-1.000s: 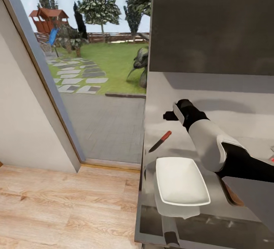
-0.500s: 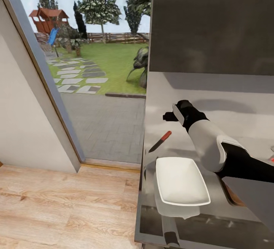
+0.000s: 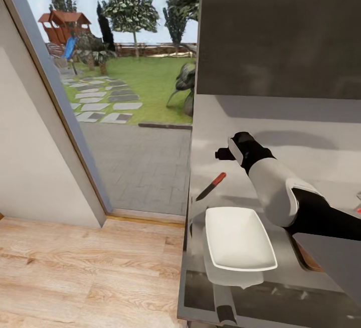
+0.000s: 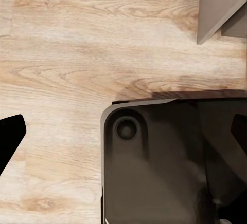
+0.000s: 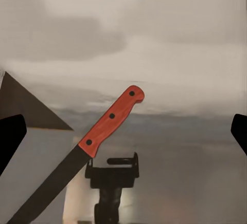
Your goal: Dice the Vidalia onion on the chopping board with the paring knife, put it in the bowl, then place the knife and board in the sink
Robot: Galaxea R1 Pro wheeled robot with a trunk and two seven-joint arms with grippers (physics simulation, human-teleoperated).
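Paring knife (image 3: 211, 186): flat on countertop (image 3: 321, 167), just beyond bowl (image 3: 238, 238) | handling: light, stiff, thin; best taken by red handle (image 5: 111, 120) | axis: diagonal, handle toward wall, blade toward counter edge | right gripper (image 3: 221, 154): fingers spread wide, empty, above knife.

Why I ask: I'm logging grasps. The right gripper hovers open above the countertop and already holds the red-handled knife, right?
Not quite: the right gripper hovers open above the countertop, but holds nothing. The knife lies free on the countertop, untouched between the spread fingertips in the right wrist view; the head view shows it beside the bowl.
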